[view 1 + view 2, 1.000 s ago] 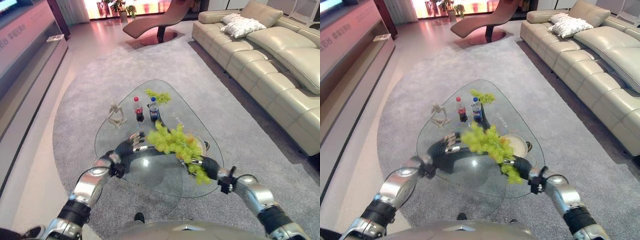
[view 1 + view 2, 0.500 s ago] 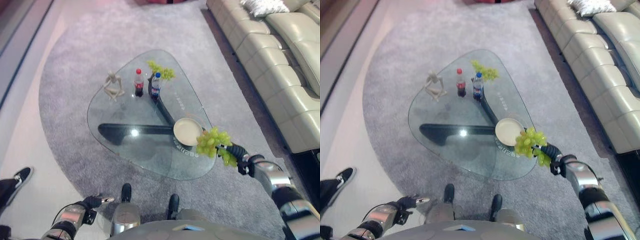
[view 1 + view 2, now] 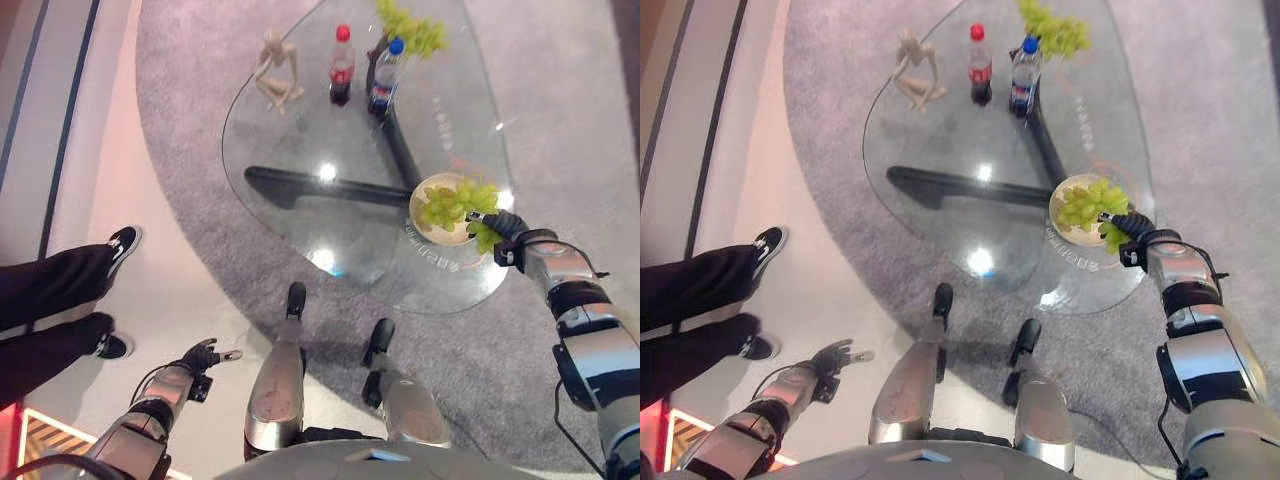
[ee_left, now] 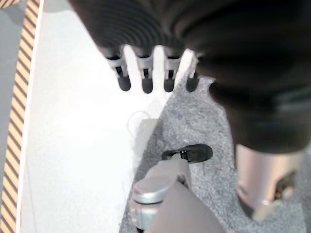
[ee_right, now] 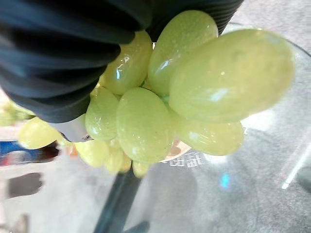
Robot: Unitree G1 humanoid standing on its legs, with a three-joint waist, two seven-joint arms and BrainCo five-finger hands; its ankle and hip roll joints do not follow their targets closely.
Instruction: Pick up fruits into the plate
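Eye views: the right hand (image 3: 503,224), arm extended to the right edge of the glass table (image 3: 300,140), grips a bunch of green grapes (image 3: 455,203) over the plate (image 3: 430,228); the left hand (image 3: 203,355) hangs low over the floor. Left wrist view: its fingers (image 4: 144,77) hang straight, holding nothing. Right wrist view: grapes (image 5: 160,97) sit clasped against the hand's cover.

Right arm stretched out over the near right edge of the glass table (image 3: 300,160), right hand (image 3: 498,224) at the plate (image 3: 1065,225), fingers curled round the grapes (image 5: 160,107). Left arm hanging low, well clear of the table; left hand (image 3: 205,354) with fingers (image 4: 146,80) loosely straight, holding nothing.
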